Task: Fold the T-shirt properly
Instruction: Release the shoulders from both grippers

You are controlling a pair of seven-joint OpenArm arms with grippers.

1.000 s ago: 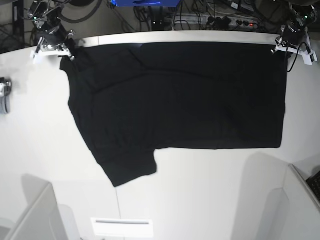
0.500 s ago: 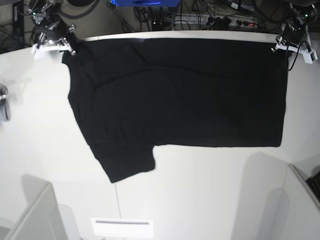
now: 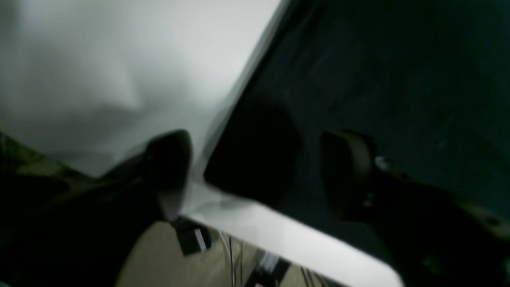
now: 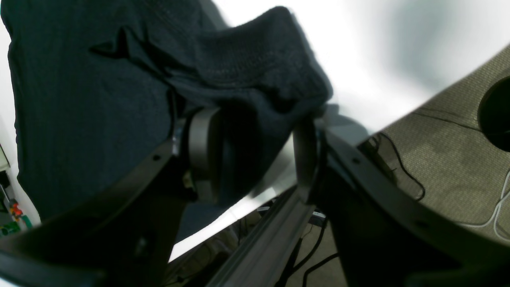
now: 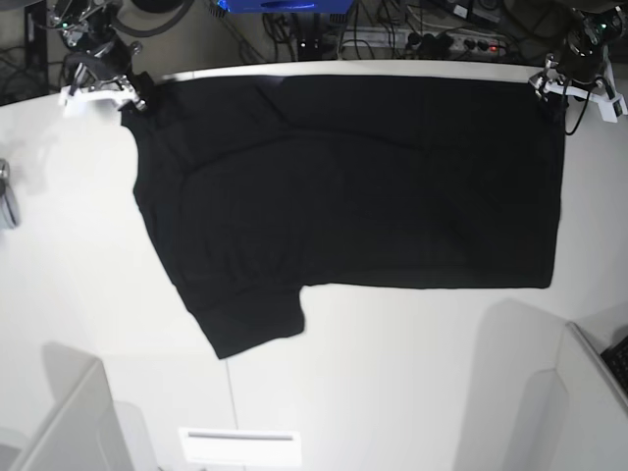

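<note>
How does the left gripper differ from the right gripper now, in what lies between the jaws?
The left gripper has a flat T-shirt corner between its jaws; the right gripper has a bunched, raised fold there. The left gripper is at the straight hem end, the right gripper at the sleeve end. Both have jaws apart, at the table's far edge.

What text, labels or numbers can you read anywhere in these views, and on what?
None can be read.
T-shirt: plain black side up, no print or tag text showing.
White card near the front table edge: a dark line on it, too small to read.
Blue box behind the table: no legible marking.
Both wrist views: blurred, only fabric, table and cables.
</note>
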